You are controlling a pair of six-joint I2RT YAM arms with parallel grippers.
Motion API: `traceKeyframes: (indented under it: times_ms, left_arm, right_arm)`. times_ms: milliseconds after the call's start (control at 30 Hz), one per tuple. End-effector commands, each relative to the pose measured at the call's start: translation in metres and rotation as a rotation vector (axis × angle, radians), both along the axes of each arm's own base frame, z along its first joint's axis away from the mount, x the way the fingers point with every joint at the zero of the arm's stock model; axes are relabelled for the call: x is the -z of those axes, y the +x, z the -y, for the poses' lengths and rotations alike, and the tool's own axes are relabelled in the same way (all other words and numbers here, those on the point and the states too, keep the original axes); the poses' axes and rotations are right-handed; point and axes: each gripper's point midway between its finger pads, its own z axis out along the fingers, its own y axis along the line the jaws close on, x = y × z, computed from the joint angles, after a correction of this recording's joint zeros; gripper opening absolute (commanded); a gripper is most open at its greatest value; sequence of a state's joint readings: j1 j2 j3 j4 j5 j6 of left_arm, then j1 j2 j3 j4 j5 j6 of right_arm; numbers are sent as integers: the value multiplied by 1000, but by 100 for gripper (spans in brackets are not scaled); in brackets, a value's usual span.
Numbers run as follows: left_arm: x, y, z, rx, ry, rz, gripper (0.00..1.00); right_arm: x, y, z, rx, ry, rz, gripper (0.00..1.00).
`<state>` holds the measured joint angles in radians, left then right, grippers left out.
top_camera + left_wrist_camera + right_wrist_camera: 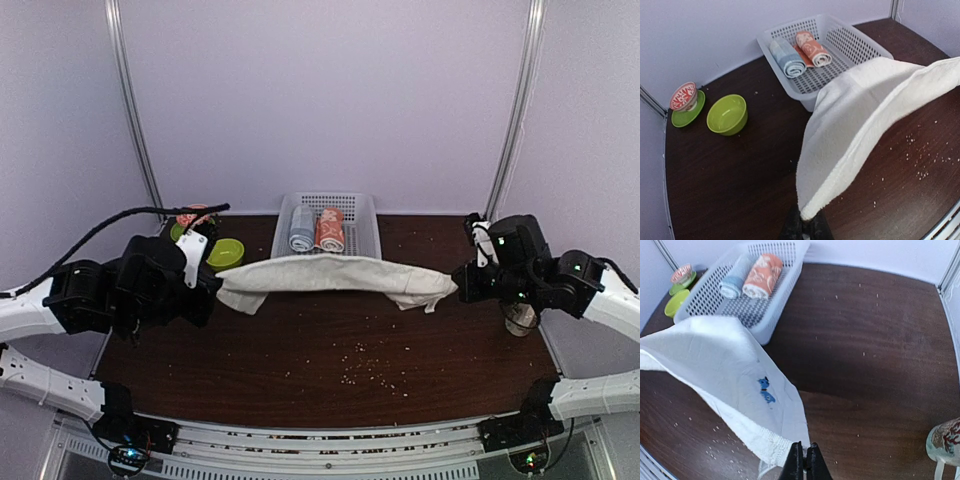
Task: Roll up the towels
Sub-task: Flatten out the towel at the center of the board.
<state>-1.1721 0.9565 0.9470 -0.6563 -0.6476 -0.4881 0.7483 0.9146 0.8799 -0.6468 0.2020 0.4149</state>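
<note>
The white towel (330, 273) hangs in the air over the brown table (300, 350), pulled long between the two arms; it bows up and back a little in the middle. The left pincer (806, 222) is pressed together on one end of it, and the cloth comes right out from between its tips; the right pincer (805, 455) pinches the other end the same way, at a thin edge. There is a small blue picture (765, 390) on the towel near the right end. Behind the towel a white basket (368, 232) sits at the back of the table; inside it lie two rolls side by side and touching: a grey-blue roll (301, 229) on the left, the orange towel (330, 230) with white shapes on the right. A green bowl (225, 253) stands left of the basket; next to it is a green plate (682, 119) with a little red and white bowl (683, 96) on it. A painted mug (945, 442) stands by the right arm; pale crumbs (370, 372) lie scattered on the table near the front.
</note>
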Motion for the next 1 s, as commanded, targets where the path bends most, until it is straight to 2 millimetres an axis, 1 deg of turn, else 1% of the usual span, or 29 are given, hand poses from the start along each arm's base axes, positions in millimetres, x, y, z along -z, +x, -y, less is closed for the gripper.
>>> traceKeyframes:
  times_ms: [0, 67, 133, 167, 267, 333, 400, 433, 500, 567, 733, 800, 833, 867, 967]
  left_arm:
    - [10, -14, 3, 46, -73, -82, 0]
    - [-3, -22, 2, 99, -109, -77, 0]
    - [-19, -31, 1, 161, -155, -65, 0]
    - [-30, -38, -3, 194, -192, -55, 0]
    - [-49, -57, -10, 283, -264, -63, 0]
    - [-55, -70, -16, 329, -304, -84, 0]
    - [-54, -81, -19, 369, -329, -115, 0]
    - [-49, -85, -19, 383, -330, -131, 0]
    - [-38, -86, -18, 382, -318, -155, 0]
    - [-26, -82, -12, 376, -291, -164, 0]
    - [10, -65, 19, 367, -194, -179, 0]
    - [25, -53, 35, 354, -163, -191, 0]
    - [29, -46, 39, 344, -162, -192, 0]
    - [38, -37, 43, 327, -144, -205, 0]
    - [46, -7, 45, 256, -137, -189, 0]
  right_arm:
    - [-19, -13, 4, -34, 78, 54, 0]
    - [-34, -20, 6, -65, 94, 81, 0]
    - [-54, -30, 8, -102, 115, 112, 0]
    - [-64, -35, 10, -117, 127, 128, 0]
    - [-94, -51, 22, -138, 167, 180, 0]
    - [-108, -63, 28, -153, 185, 195, 0]
    - [-115, -70, 33, -156, 198, 192, 0]
    - [-115, -72, 35, -151, 203, 186, 0]
    - [-112, -70, 34, -138, 213, 176, 0]
    - [-101, -63, 30, -120, 210, 158, 0]
    - [-64, -37, 12, -73, 207, 101, 0]
    - [-43, -23, 3, -50, 206, 66, 0]
    - [-37, -17, 1, -36, 216, 59, 0]
    - [-26, -9, -2, -20, 219, 38, 0]
    - [-7, 12, -3, 31, 230, 18, 0]
